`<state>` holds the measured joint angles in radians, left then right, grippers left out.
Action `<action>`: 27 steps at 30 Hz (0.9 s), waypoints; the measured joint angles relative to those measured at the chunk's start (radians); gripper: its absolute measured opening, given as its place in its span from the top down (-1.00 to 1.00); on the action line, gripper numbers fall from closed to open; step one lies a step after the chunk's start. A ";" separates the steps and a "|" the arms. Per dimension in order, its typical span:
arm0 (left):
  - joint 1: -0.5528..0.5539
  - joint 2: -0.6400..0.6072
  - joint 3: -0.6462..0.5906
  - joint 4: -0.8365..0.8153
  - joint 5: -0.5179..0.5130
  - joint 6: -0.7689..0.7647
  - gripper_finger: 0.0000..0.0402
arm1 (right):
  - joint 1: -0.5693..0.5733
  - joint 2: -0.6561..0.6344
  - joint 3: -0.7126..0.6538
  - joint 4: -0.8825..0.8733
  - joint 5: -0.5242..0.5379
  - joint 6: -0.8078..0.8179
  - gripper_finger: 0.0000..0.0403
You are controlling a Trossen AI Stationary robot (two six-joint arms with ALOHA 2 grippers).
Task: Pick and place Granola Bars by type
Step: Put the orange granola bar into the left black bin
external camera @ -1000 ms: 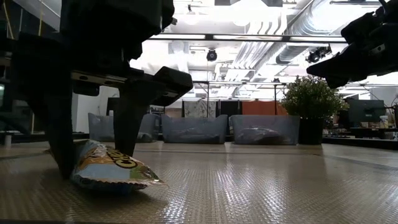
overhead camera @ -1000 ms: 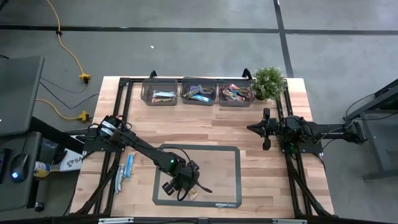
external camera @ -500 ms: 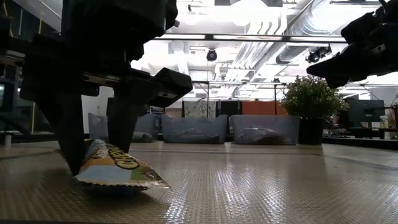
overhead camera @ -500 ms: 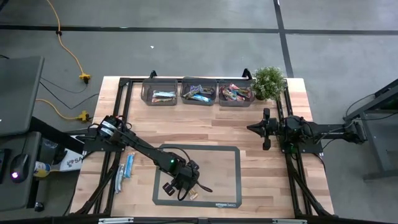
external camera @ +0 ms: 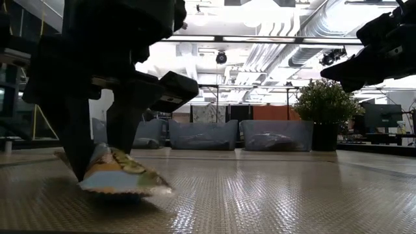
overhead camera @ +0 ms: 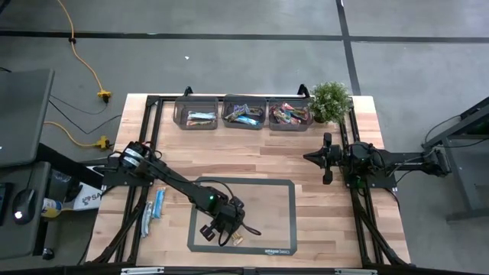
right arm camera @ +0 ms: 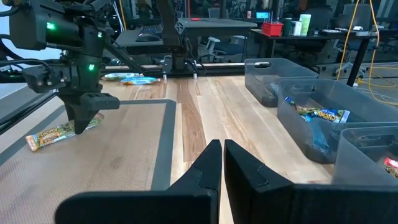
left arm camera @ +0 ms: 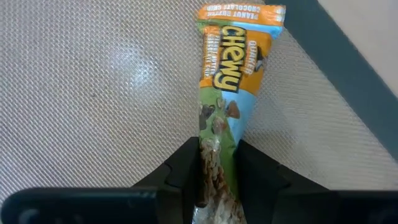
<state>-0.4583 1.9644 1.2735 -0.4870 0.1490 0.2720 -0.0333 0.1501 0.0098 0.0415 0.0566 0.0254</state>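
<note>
Sorting well underway: three far bins (overhead camera: 247, 124) holding bars, left tool (left arm camera: 217, 186) pinching a Chewy bar (left arm camera: 233, 81) on mat; right tool (right arm camera: 222, 163) shut, empty; two bars (overhead camera: 155, 205) waiting near-left.

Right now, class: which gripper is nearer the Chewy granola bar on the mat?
Left. The left gripper pinches the Chewy bar; the right gripper waits far across the table.

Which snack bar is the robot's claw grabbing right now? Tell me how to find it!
Look for the grey mat with the dark border at the front of the wooden table. The left claw is down on it, pinching one end of a snack bar. It is the only bar on the mat, with a green and orange wrapper that says "Chewy".
</note>
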 joint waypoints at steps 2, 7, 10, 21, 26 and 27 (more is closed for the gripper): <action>0.000 -0.007 -0.001 0.006 0.003 -0.002 0.55 | 0.000 0.000 0.000 0.000 0.000 0.000 0.99; 0.000 -0.048 0.000 0.012 0.000 -0.003 0.55 | 0.000 0.000 0.000 0.000 0.000 0.000 0.99; 0.007 -0.074 0.000 0.008 0.003 -0.010 0.55 | 0.000 0.000 0.000 0.000 -0.001 0.000 0.99; 0.111 -0.218 0.002 0.113 0.148 -0.074 0.55 | 0.000 0.000 0.000 0.000 0.000 0.000 0.99; 0.159 -0.258 0.003 0.308 0.279 -0.175 0.55 | 0.000 0.000 0.000 -0.001 0.000 0.000 0.99; 0.167 -0.263 0.003 0.345 0.303 -0.196 0.55 | 0.000 0.000 0.000 0.000 0.000 0.000 0.99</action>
<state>-0.2916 1.7013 1.2766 -0.1418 0.4517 0.0763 -0.0330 0.1505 0.0098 0.0412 0.0565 0.0254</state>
